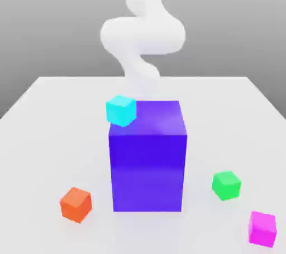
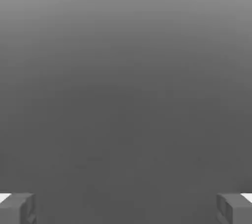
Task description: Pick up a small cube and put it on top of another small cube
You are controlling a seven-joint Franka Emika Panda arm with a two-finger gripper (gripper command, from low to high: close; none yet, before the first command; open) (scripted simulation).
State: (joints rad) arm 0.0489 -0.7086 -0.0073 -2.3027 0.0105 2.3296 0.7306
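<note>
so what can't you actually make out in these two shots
- Exterior view: the table behind the big purple block is hidden by it.
- Exterior view: whether the cyan cube rests on that block or floats beside its corner.
- Hand view: gripper, open, fingertips cut off by the edge.

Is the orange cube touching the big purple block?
Apart. In the exterior view, the orange cube sits on the table to the exterior view's left of the purple block, with bare table showing between them.

The arm (image 1: 143, 35) is smooth, glossy white, built of rounded, bulging segments. The tool (image 2: 126, 208) has blocky grey fingertips (image 2: 17, 208) with white edges.
</note>
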